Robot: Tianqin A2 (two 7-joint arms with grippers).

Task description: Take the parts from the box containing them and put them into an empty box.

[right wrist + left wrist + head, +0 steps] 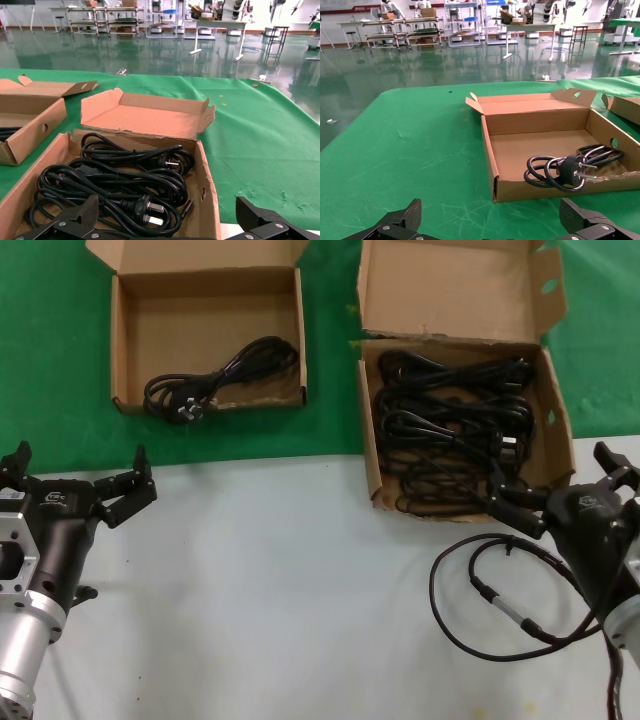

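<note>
The box containing the parts (368, 430) stands at the right, its tall flap showing an oval cut-out; several coiled black power cords (450, 425) fill it. My right gripper (555, 475) hovers open at that box's near right corner, and in its wrist view the cords (115, 185) and a plug lie just beyond the spread right gripper (167, 207). The other box (118, 340) at the left holds one coiled cord (225, 375). My left gripper (80, 465) is open, well above the white table and short of that box (490, 150), with its cord (570, 170) ahead of the left gripper (490, 212).
A thin looping black cable with a silver connector (500, 605) lies on the white table (280, 580) under my right arm. The left box stands on a green cloth (50, 360) covering the far half; the right box straddles its edge. The left box (30, 130) also shows in the right wrist view.
</note>
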